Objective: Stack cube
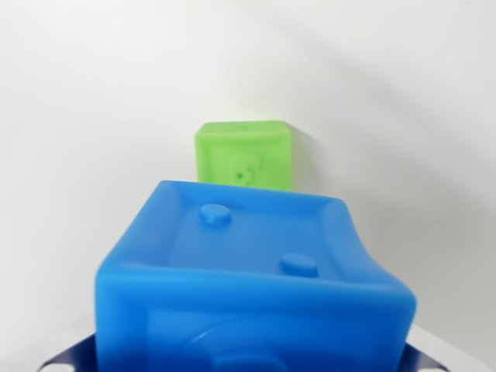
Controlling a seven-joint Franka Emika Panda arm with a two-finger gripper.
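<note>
Close beneath the wrist camera, the blue cube (pixel 248 279) seems held in the barely visible gripper (pixel 248 364), not yet stacked on the green cube (pixel 244 155) beyond.

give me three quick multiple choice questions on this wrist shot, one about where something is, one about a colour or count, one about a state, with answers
1. Where does the green cube lie relative to the blue cube in the wrist view?
A. Beyond it, higher in the picture
B. On top of it
C. At the wrist view's far right edge

2. How many raised round studs show on the blue cube's upper face?
A. None
B. Two
C. Five

3. What is the state of the stack?
A. Green cube rests on blue
B. Blue cube rests on green
C. Not yet stacked; the cubes sit apart

Answers:
1. A, the green cube shows above the blue cube's far edge on the white surface.
2. B, one stud near the back left, one nearer the right.
3. C, the green cube stands alone behind, nothing on it.
</note>
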